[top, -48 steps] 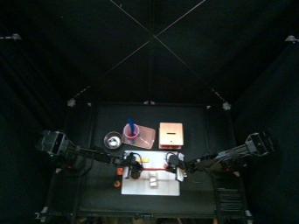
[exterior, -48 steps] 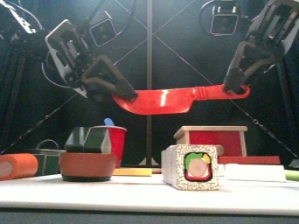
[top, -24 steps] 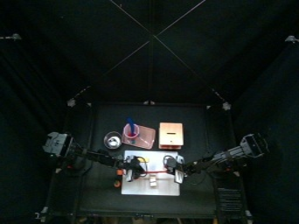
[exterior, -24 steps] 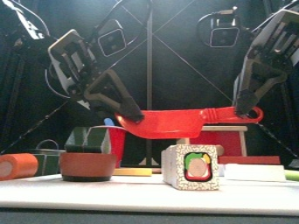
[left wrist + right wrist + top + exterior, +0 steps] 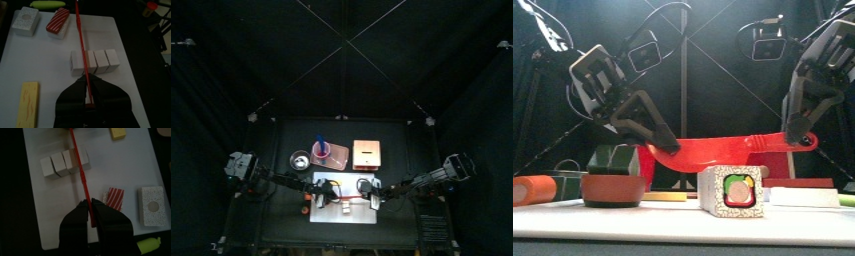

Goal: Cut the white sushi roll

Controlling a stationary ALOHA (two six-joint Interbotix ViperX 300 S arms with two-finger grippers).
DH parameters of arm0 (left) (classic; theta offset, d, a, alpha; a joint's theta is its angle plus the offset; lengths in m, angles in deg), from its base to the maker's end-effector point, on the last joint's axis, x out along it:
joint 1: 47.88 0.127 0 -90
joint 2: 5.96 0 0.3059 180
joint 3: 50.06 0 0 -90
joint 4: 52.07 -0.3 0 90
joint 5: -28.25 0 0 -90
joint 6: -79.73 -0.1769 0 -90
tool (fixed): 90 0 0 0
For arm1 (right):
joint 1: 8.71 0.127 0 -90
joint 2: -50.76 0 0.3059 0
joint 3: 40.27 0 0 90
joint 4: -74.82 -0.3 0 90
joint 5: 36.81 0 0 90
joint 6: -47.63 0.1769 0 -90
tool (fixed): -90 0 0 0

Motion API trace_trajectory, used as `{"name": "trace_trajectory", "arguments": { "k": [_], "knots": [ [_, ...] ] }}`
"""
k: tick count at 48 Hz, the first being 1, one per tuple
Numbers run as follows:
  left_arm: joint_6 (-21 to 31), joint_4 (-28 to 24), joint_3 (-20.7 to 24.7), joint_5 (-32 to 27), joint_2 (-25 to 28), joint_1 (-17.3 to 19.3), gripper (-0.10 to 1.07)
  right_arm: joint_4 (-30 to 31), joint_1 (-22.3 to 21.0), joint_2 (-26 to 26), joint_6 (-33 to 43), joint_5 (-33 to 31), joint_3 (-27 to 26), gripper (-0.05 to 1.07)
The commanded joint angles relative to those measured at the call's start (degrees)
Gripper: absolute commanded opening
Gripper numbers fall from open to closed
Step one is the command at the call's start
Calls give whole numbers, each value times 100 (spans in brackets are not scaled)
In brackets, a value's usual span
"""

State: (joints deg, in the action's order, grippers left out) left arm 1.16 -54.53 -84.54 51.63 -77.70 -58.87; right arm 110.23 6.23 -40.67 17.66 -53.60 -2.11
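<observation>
White sushi roll (image 5: 731, 191) bears no readable writing; red knife (image 5: 727, 150) hangs above.

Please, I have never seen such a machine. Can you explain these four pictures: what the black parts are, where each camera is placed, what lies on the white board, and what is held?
Two black robot arms work at a small table. One camera looks down from high above, one looks level from the table's front edge, and one sits on each wrist. The left end effector and right end effector each hold one end of a red knife above the white board. Under the blade lies the white sushi roll, which shows four segments. Nearby lie a red-striped piece, a yellow piece and a white block.
</observation>
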Motion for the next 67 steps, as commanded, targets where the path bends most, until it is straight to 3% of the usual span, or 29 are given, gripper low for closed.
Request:
{"name": "trace_trajectory", "arguments": {
  "k": [1, 25, 41, 49, 67],
  "knots": [
    [-9, -18, 193, 62, 18, -53, 47, -26, -62, 35, 44, 18, -123, 20],
    [-9, -26, 185, 18, 123, -44, 47, -114, -88, 369, 26, 18, -158, 20],
    [-9, -26, 193, 18, 554, 0, 47, -97, -105, 888, 0, 88, -220, 20],
    [-9, -26, 141, 0, 598, 185, 47, -53, -272, 879, -26, 35, -229, 20],
    [0, -18, 246, -1002, 589, 439, 47, 290, -527, 650, -26, 62, -316, 20]
  ]
}}
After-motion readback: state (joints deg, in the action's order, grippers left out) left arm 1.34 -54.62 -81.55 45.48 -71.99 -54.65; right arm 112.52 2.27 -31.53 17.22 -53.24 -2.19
